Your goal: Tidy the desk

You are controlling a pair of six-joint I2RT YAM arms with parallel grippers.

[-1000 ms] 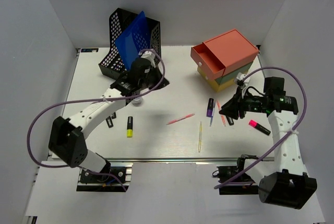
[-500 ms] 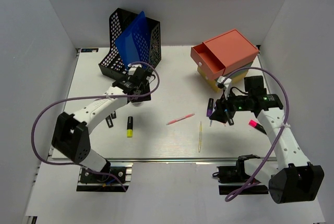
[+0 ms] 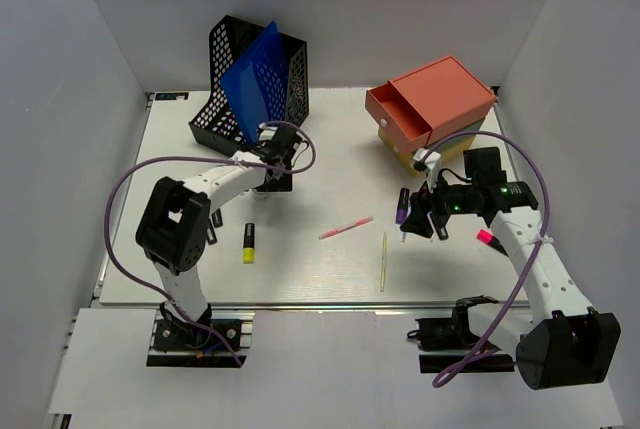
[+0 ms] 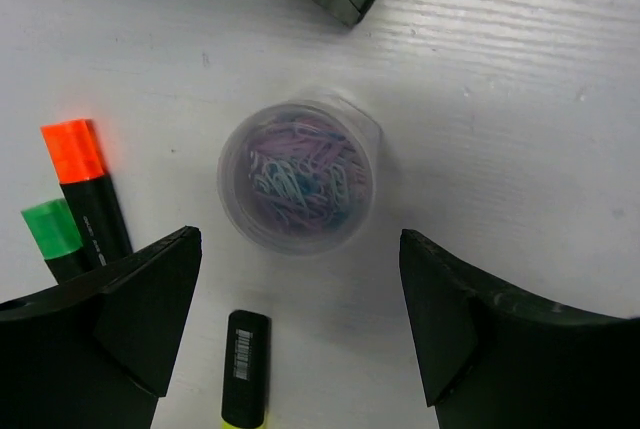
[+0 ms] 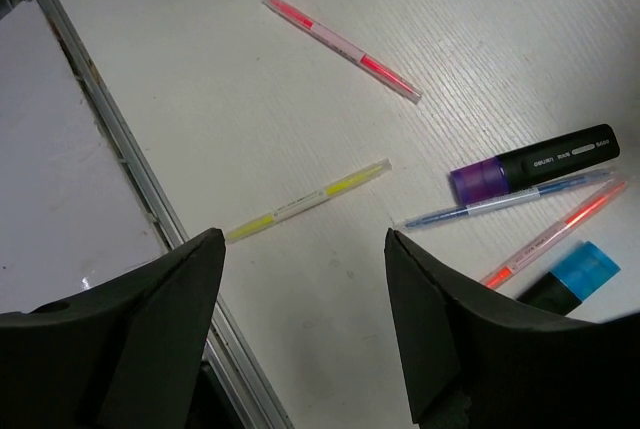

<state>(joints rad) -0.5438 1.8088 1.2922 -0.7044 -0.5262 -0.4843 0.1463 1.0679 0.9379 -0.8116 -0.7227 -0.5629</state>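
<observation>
While left pincer [image 4: 297, 249] and right pincer [image 5: 305, 244] gape wide, both empty, desk [image 4: 520, 99] lying directly beneath each

A small plastic drawer stack [image 3: 430, 99], salmon over green over yellow with its top drawer jutting out, stands at the far right of the white ribbed desk [image 3: 320, 284]. Far to the stack's left is a black mesh file rack [image 3: 295, 74] holding a tilted blue folder [image 3: 255, 74], and the white left arm [image 3: 215, 184] ends a little nearer than that. Just in front of the stack the right arm [image 3: 535, 259] hangs over a purple-capped black highlighter [image 3: 402, 206]. A pink highlighter [image 3: 492, 240] lies front-right of the stack, a slim pink pen [image 3: 346, 228] and slim yellow pen [image 3: 384, 261] front-left, and a yellow-capped highlighter [image 3: 248, 243] much farther left.
</observation>
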